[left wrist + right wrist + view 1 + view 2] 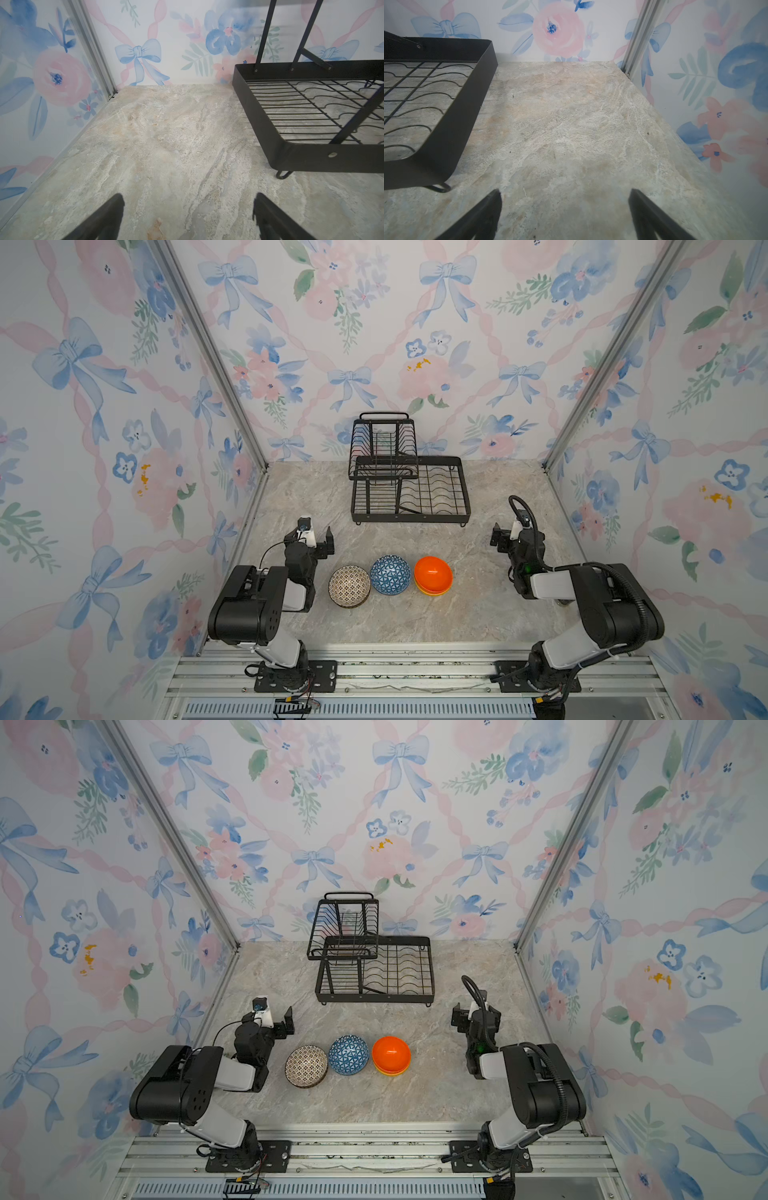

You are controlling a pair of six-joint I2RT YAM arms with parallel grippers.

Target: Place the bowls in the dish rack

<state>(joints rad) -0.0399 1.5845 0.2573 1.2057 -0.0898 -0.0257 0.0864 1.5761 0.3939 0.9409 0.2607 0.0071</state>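
Marble table (478, 614): bowls (390, 574) in a row up front, well apart from rack (411, 515), none loaded. Left gripper (188, 199), right gripper (564, 194) both open, empty. Risk: orange bowl (432, 571) looks nested on yellow bowl (432, 593); rim pinch could lift both.

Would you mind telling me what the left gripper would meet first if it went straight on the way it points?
Its way looks free: ahead of the left gripper lies bare tabletop, the dish rack standing aside. It would probably reach the back wall first, though depth is unclear.
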